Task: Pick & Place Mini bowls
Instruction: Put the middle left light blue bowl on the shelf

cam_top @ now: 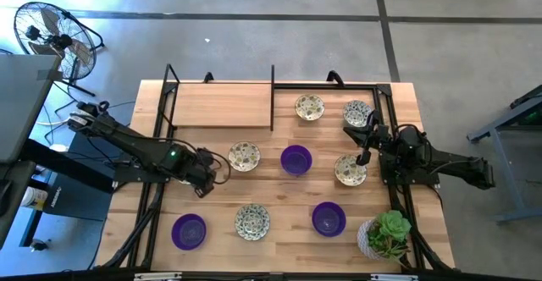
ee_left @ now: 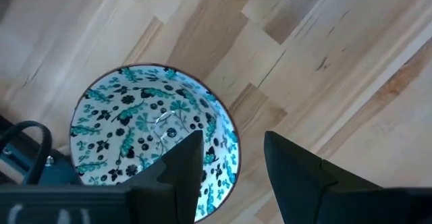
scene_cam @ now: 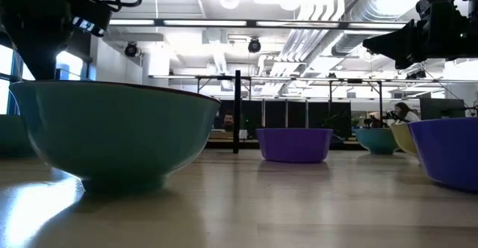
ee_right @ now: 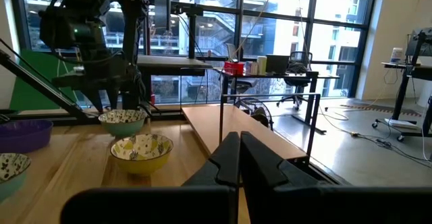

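Several mini bowls stand on the wooden table (cam_top: pixel 279 192), some cream with a green pattern, three purple. My left gripper (cam_top: pixel 199 173) points down, open, at one patterned bowl (cam_top: pixel 244 156). In the left wrist view one finger (ee_left: pixel 183 164) is over the bowl's inside and the other (ee_left: pixel 291 171) is outside. The bowl's rim (ee_left: pixel 233 146) shows in the gap, apart from both. My right gripper (ee_right: pixel 239 158) is shut and held level above the table's right side, by another patterned bowl (cam_top: pixel 350 170).
A raised wooden board (cam_top: pixel 222 106) with a black frame fills the far left of the table. A white-potted green plant (cam_top: pixel 385 234) stands at the near right corner. A purple bowl (cam_top: pixel 295 159) sits just right of the bowl under my left gripper.
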Motion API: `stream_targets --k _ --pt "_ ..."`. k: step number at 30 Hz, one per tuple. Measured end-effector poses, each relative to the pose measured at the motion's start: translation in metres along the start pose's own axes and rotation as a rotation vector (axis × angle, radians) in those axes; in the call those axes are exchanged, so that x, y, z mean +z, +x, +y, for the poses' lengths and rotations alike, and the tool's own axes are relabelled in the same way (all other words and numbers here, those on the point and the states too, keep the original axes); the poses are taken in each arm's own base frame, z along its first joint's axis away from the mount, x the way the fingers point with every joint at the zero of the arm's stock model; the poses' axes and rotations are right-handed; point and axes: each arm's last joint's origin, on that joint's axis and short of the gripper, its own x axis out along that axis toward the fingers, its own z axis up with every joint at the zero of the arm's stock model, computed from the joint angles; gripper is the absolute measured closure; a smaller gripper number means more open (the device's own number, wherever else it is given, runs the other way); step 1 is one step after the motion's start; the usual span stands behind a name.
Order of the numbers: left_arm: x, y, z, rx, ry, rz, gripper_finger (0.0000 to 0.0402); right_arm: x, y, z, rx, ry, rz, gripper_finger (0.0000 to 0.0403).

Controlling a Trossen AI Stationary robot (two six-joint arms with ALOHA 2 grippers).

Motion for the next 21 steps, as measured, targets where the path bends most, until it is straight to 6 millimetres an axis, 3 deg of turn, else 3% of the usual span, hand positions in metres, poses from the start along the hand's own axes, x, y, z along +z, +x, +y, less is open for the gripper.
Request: stream_targets --k 8,15,21 --pt "-0.010 0.027 0.006 0.025 -0.037 0.020 0.0247 0.000 0.000 0.000 0.000 0.000 0.000 0.0402" --pt "-0.011 0.034 0.005 -0.027 -0.027 0.011 0.0247 0.000 0.000 0.000 0.000 0.000 0.000 0.0402" --pt "-0.014 0.042 0.006 -0.044 -0.033 0.016 0.0213 0.000 0.000 0.000 0.000 0.000 0.000 0.0402"
